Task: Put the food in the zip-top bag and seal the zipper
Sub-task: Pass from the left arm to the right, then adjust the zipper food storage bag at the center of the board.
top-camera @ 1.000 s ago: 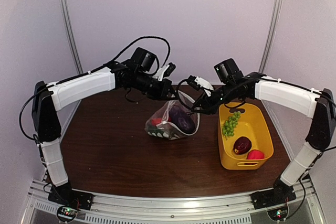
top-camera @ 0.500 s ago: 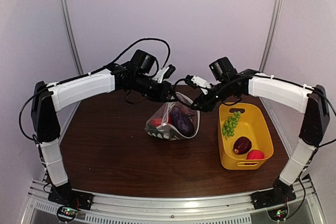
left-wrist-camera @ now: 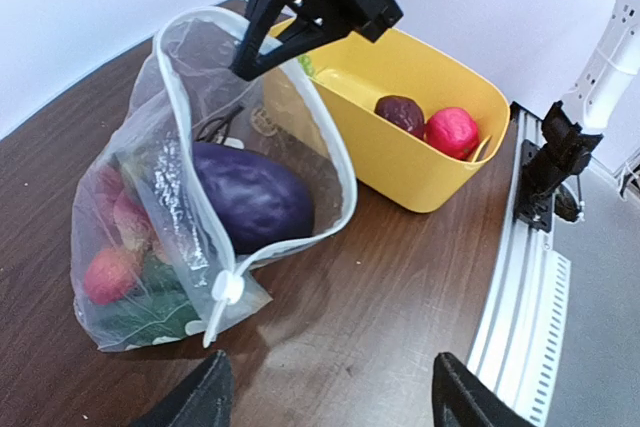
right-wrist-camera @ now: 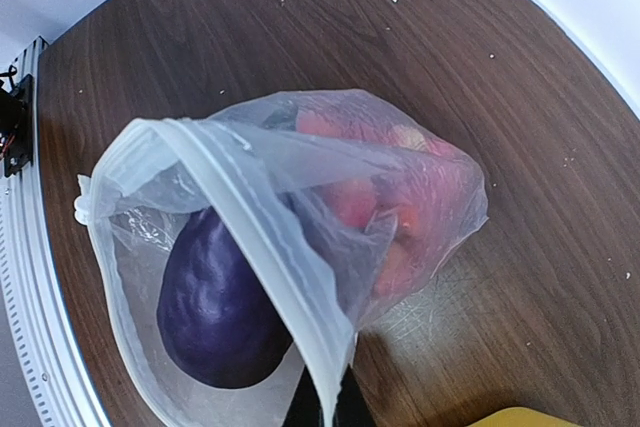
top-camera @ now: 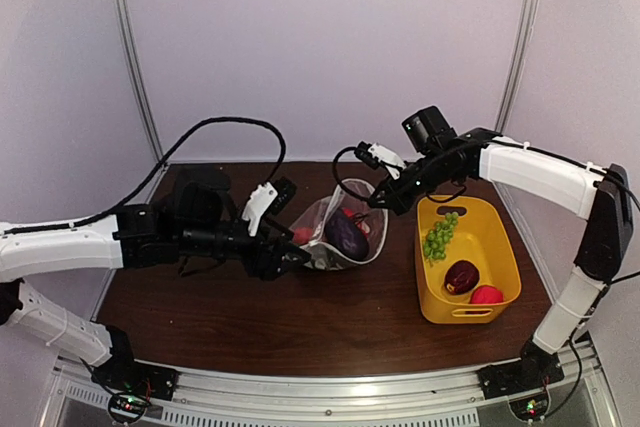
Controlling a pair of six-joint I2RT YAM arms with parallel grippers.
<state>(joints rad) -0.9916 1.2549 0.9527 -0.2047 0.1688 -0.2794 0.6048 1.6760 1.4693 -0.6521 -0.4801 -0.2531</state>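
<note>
The clear zip-top bag [top-camera: 318, 229] sits mid-table with its mouth standing open. Inside lie a dark purple eggplant [left-wrist-camera: 250, 197] and red and pink food pieces [right-wrist-camera: 370, 207]. The white zipper [left-wrist-camera: 335, 152] rings the mouth, and its slider [left-wrist-camera: 228, 287] hangs at the near corner. My right gripper [top-camera: 381, 199] is shut on the far right rim of the bag [right-wrist-camera: 300, 277] and holds it up. My left gripper [left-wrist-camera: 335, 402] hovers well above the table in front of the bag, open and empty. More food lies in the tub: green grapes [top-camera: 438, 237], a small dark eggplant [left-wrist-camera: 403, 112] and a red piece [left-wrist-camera: 452, 132].
The yellow plastic tub [top-camera: 500, 257] stands right of the bag, close under the right arm. A metal rail [left-wrist-camera: 520, 307] runs along the table's near edge. Bare brown tabletop [top-camera: 250, 317] lies in front of the bag.
My left gripper let go of the bag's rim, opened, and swung back toward the near left. My right gripper shut on the rim and holds the mouth up alone.
</note>
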